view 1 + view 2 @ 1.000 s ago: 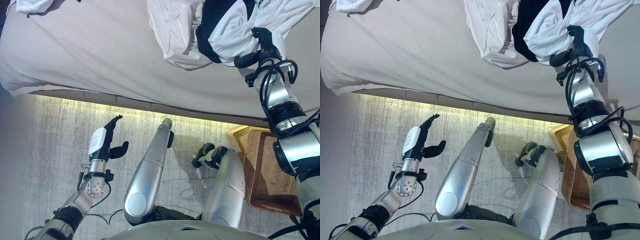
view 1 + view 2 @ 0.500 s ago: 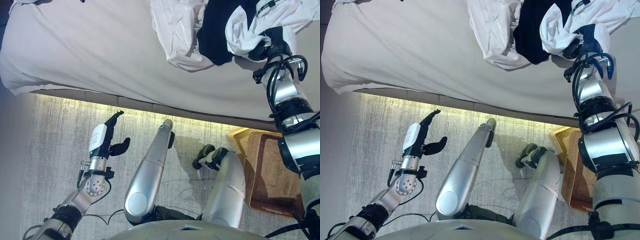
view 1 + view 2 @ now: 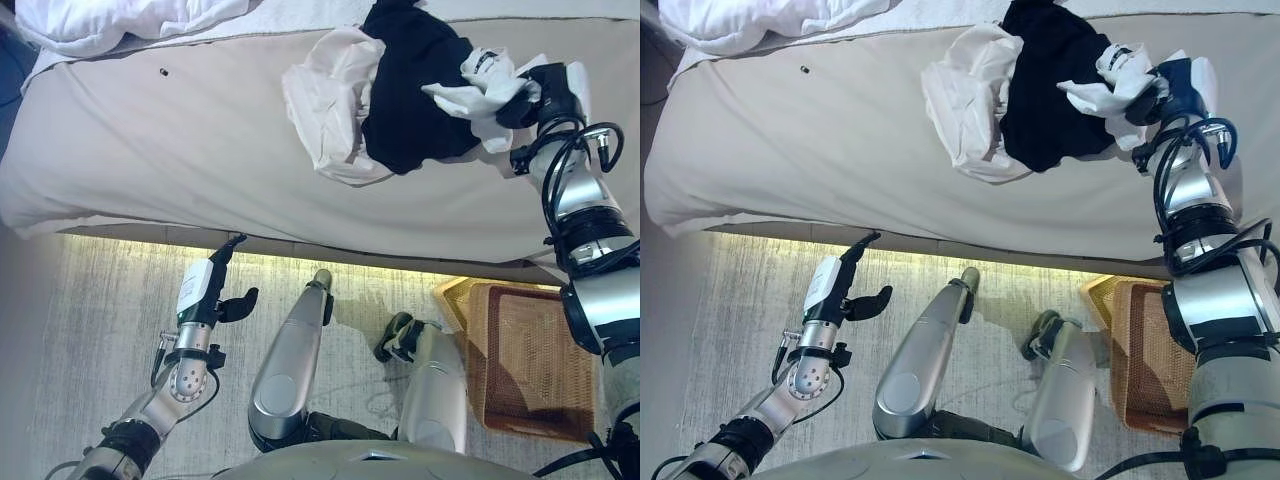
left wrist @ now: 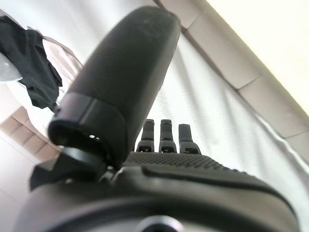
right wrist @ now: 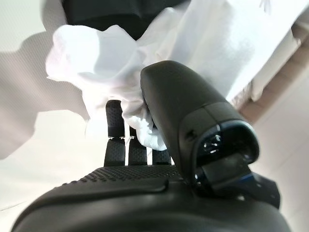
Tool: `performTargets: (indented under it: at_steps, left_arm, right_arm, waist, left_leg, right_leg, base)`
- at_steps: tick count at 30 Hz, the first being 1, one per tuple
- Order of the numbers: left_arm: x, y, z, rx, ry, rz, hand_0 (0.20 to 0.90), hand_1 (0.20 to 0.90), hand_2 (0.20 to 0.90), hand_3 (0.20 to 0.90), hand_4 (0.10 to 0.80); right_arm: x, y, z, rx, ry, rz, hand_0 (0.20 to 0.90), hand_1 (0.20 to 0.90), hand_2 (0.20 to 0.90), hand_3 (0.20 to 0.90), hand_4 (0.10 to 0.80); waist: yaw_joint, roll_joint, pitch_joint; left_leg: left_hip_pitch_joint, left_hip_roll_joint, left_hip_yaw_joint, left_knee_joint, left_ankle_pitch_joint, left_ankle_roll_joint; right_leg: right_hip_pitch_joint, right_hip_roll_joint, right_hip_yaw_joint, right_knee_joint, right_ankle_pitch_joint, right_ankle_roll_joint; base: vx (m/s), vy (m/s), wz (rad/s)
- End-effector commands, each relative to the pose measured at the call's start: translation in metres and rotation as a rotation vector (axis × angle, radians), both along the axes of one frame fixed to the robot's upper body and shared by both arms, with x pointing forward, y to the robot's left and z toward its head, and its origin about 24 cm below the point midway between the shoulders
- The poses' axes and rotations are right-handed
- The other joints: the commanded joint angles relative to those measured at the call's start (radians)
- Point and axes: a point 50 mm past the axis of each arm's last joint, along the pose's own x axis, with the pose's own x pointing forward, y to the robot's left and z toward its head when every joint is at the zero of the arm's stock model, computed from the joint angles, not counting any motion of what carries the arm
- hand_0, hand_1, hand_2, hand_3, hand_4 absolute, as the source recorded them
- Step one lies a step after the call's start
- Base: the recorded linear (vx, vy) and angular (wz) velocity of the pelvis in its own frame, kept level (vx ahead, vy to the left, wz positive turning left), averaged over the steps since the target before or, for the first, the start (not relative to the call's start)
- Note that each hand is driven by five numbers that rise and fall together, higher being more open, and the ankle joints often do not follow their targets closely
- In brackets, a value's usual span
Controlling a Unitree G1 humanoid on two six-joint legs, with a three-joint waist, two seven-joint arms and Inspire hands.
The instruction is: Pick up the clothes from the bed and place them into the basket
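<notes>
A heap of clothes lies on the bed (image 3: 150,140): a crumpled white garment (image 3: 325,100) with a black garment (image 3: 410,90) beside it. My right hand (image 3: 535,95) is at the heap's right end, shut on a bunched fold of white cloth (image 3: 480,85). In the right wrist view the thumb (image 5: 188,121) and fingers pinch that white cloth (image 5: 96,53). My left hand (image 3: 205,290) hangs open over the floor below the bed's edge, holding nothing. The woven basket (image 3: 525,360) stands on the floor at lower right.
A white duvet (image 3: 110,15) is bunched at the bed's far left corner. A small dark speck (image 3: 163,71) lies on the sheet near it. A pale rug (image 3: 90,330) covers the floor in front of the bed.
The camera has tilted, showing more of the bed. My right hand has gathered the white cloth into a tighter bunch, leaving more of the black garment uncovered. The left hand has kept its pose.
</notes>
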Motion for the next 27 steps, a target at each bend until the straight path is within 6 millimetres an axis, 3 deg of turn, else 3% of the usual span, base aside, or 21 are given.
performTargets:
  at_steps: [1,11,23,27]
  left_arm:
    - [-0.009,0.021,0.003,0.017,-0.007,0.051,0.9,0.9,0.9,0.9,0.8]
    - [-0.026,0.033,-0.033,0.061,0.227,0.109,0.9,0.9,0.9,0.9,0.8]
    - [-0.024,0.044,-0.034,0.079,0.246,0.141,0.9,0.9,0.9,0.9,0.8]
    - [-0.025,0.047,-0.035,0.087,0.249,0.154,0.9,0.9,0.9,0.9,0.8]
  right_arm:
    - [-0.018,-0.011,0.042,-0.004,-0.232,0.076,0.3,0.3,0.3,0.2,0.1]
    - [-0.042,-0.027,0.039,0.027,-0.288,0.14,0.3,0.3,0.3,0.2,0.1]
    - [-0.09,-0.068,0.057,-0.024,-0.386,0.056,0.3,0.3,0.3,0.2,0.1]
    - [-0.104,-0.073,0.052,-0.058,-0.393,0.032,0.3,0.3,0.3,0.2,0.1]
  waist:
    - [-0.021,-0.061,-0.189]
    - [-0.118,-0.117,-0.349]
    - [-0.23,-0.144,-0.458]
    - [-0.258,-0.146,-0.471]
  left_leg:
    - [0.091,-0.007,0.078,-0.034,-0.065,0.027]
    - [0.345,0.024,0.149,-0.327,-0.02,0.005]
    - [0.501,0.04,0.219,-0.58,0.047,-0.008]
    - [0.516,0.044,0.237,-0.62,0.056,-0.008]
  right_leg:
    - [0.118,0.054,-0.038,-0.13,0.075,-0.038]
    - [0.349,0.125,0.01,-0.485,0.159,0.018]
    - [0.425,0.15,0.096,-0.705,0.277,0.09]
    - [0.421,0.153,0.119,-0.738,0.302,0.104]
  base:
    - [0.09,-0.015,-0.26]
    - [0.104,-0.01,-0.21]
    - [0.027,-0.018,-0.25]
    - [-0.002,-0.014,-0.21]
